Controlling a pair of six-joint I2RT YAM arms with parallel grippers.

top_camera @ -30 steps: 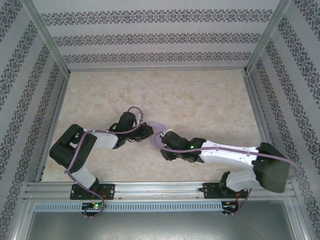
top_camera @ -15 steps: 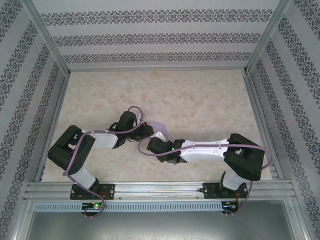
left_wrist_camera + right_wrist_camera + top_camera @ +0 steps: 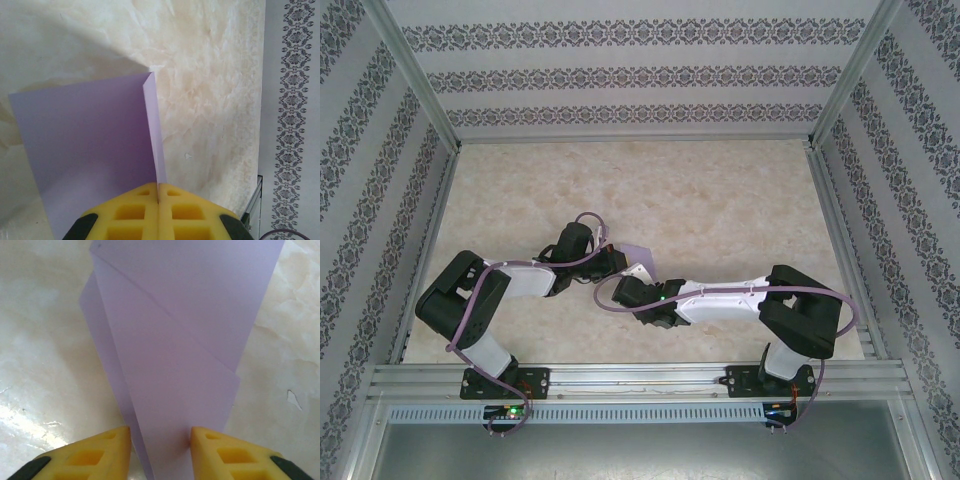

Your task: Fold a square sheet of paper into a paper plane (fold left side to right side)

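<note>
Paper [image 3: 638, 252]: partly folded, raised over mid-worktop [image 3: 720, 200] between both arms. Left fingers [image 3: 135, 215] closed tight on its creased edge. Right fingers [image 3: 95, 455] part open astride the folded end; grip unconfirmed. Judged light, limp, easily crumpled; hold at folded edges.

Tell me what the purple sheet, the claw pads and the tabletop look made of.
Purple sheet: thin matte paper, holding sharp creases. Claw pads: yellow, probably foam or soft rubber, moulded with square cut-outs. Tabletop: glossy marble-patterned surface, possibly laminate or film; glare shows.
</note>
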